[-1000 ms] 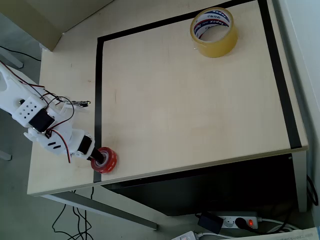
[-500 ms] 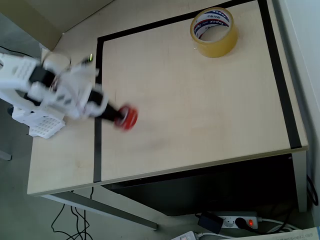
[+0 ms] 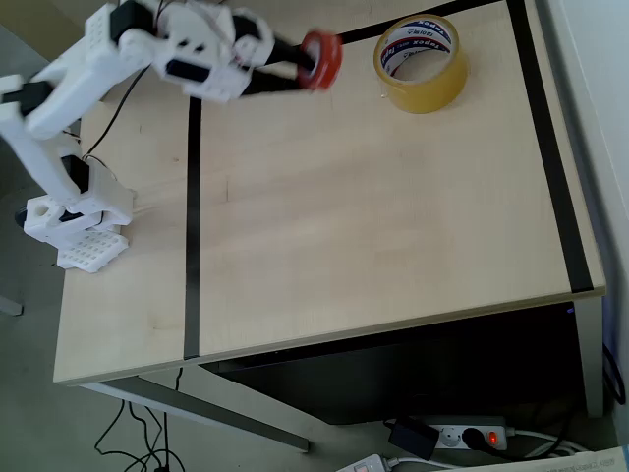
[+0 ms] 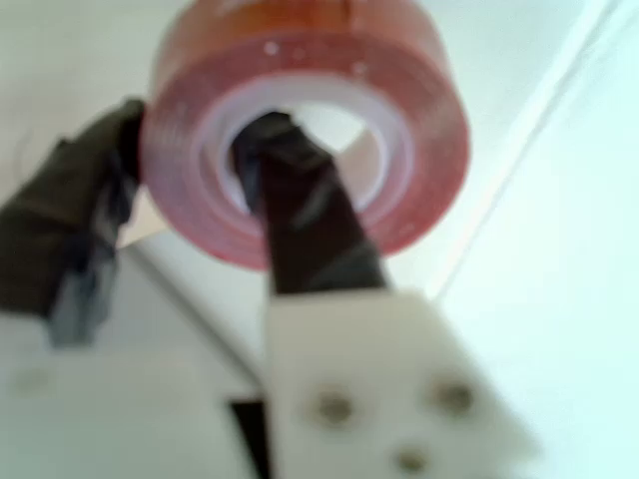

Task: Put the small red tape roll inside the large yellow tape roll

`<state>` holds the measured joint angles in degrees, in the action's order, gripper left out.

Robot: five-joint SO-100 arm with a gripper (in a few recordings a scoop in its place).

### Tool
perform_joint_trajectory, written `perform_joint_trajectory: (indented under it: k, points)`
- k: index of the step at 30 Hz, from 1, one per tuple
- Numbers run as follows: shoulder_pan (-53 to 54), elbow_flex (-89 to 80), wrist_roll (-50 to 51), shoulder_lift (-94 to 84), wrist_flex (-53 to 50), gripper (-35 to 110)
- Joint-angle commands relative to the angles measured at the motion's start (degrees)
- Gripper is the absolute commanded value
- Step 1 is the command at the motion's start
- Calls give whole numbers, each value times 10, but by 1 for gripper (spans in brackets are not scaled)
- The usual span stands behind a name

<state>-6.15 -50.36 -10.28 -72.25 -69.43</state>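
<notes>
One blurred gripper (image 4: 190, 190); red roll (image 3: 322, 59) pinched

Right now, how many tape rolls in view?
2. Small red tape roll held in the claw above the table; large yellow tape roll on the table's far side.

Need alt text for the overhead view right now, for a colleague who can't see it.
The white arm's end effector holds the small red tape roll just left of the large yellow tape roll, which sits at the top of the pale wooden table inside a black tape border.
</notes>
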Motion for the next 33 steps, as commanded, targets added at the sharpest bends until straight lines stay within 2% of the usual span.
perform_joint_trajectory:
  k: [1,5,16,33]
  points:
    - [-28,305,6,79,-38,0]
    - [-47,491,6,200,-62,0]
    - [-66,495,6,284,50,0]
    - [-72,517,6,423,80,0]
